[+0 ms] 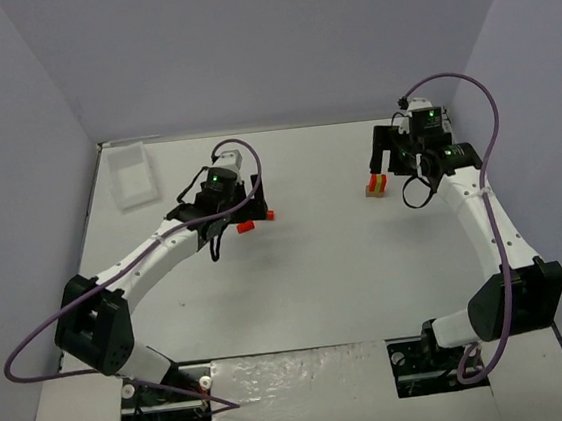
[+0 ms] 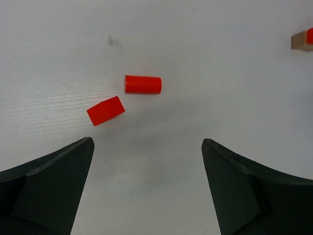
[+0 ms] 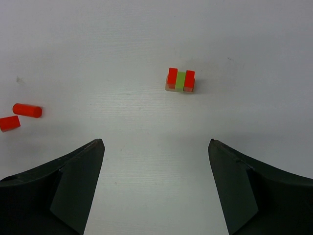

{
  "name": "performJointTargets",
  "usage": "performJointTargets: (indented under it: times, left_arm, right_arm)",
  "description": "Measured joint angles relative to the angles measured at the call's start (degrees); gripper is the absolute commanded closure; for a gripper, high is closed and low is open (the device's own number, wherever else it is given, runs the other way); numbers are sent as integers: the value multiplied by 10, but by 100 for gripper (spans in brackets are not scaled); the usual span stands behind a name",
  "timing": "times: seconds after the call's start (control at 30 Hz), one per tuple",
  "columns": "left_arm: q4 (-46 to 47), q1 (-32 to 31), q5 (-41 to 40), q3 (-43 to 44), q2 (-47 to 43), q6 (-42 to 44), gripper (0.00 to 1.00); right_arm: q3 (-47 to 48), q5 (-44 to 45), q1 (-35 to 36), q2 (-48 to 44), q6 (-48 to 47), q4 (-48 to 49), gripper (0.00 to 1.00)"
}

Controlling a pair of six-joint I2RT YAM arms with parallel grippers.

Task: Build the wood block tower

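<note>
While left gripper point(image 2: 146, 147) gapes empty near red cylinder point(image 2: 143, 84) and red block point(image 2: 105, 110), right gripper point(image 3: 155, 147), jaws apart, faces partial tower point(image 3: 180, 81) far right.

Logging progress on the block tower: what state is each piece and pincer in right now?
Red cylinder: loose, lying on its side.
Red block: loose, beside the cylinder.
Tower start: tan base bearing two red blocks, green stick between.
Left pincer: open, empty.
Right pincer: open, empty.
</note>
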Motion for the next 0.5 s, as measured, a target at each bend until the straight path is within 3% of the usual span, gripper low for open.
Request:
performJointTargets:
  times: [0.3,0.5]
  left_arm:
    - [-116,-51,-74,178,155,-204,24]
    - [-199,-53,-89,256,256,-324,26]
  right_arm:
    - [-79,3,-16,-50,25,1,14]
    - [-123,2,-18,-72,30,0,14]
